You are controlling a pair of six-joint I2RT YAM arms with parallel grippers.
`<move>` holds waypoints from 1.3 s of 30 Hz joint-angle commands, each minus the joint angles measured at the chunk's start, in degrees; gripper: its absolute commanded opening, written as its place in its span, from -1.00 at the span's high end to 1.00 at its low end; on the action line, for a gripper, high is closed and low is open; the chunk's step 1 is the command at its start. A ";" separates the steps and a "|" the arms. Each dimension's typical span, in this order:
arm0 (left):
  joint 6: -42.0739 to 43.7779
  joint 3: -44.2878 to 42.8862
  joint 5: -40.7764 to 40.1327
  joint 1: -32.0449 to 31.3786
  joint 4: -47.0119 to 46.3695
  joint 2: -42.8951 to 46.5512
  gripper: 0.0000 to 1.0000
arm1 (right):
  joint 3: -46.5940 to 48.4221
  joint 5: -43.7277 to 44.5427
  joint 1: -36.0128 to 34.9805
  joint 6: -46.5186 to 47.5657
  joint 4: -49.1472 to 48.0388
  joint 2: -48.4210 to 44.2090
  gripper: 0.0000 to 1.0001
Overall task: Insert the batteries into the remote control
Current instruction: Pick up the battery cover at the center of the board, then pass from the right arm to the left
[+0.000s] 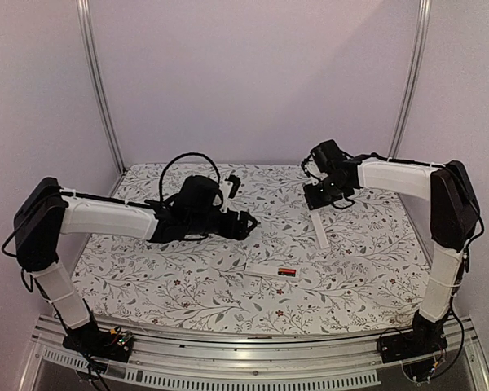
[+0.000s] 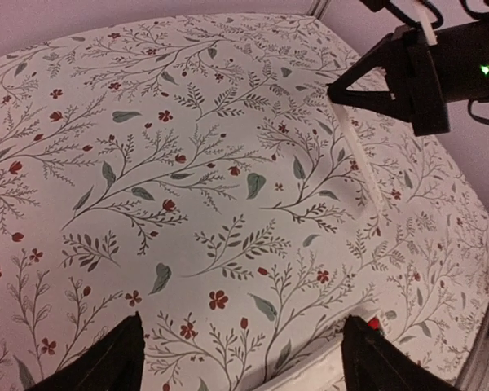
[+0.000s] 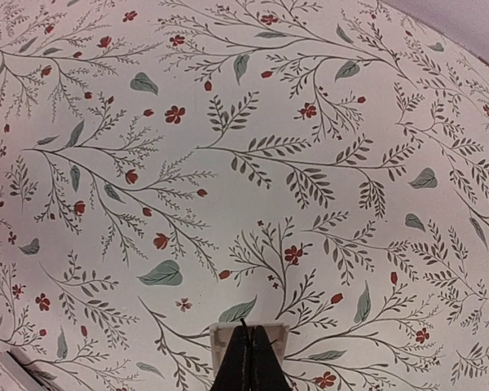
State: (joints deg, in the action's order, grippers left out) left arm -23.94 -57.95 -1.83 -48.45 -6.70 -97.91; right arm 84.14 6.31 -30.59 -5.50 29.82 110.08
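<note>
The white remote control (image 1: 265, 269) lies flat on the floral tablecloth near the front centre. A red battery (image 1: 288, 271) with a dark end sits in its right end. In the left wrist view the remote's edge (image 2: 310, 376) and a bit of red battery (image 2: 375, 323) show by the right finger. My left gripper (image 1: 248, 221) is open and empty (image 2: 240, 358), hovering behind and left of the remote. My right gripper (image 1: 316, 204) is shut (image 3: 244, 327) on the end of the thin white cover strip (image 1: 320, 230), which slants down to the cloth (image 3: 228, 336). I cannot tell whether a second battery is there.
The floral cloth (image 1: 187, 277) covers the whole table, with pale lilac walls close behind and at both sides. The right gripper (image 2: 399, 77) and the cover strip (image 2: 363, 175) show at the upper right of the left wrist view. A metal rail (image 1: 244, 362) runs along the near edge.
</note>
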 commanded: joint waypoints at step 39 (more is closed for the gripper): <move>-7.88 -21.75 10.75 -3.99 -27.84 -25.39 0.62 | -0.45 -5.68 -7.73 -7.08 -6.69 -16.75 1.00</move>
State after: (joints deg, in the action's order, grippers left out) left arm -32.29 -79.24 8.97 -52.49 -33.43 -122.61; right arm 84.03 2.44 -37.89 -12.08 24.56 95.20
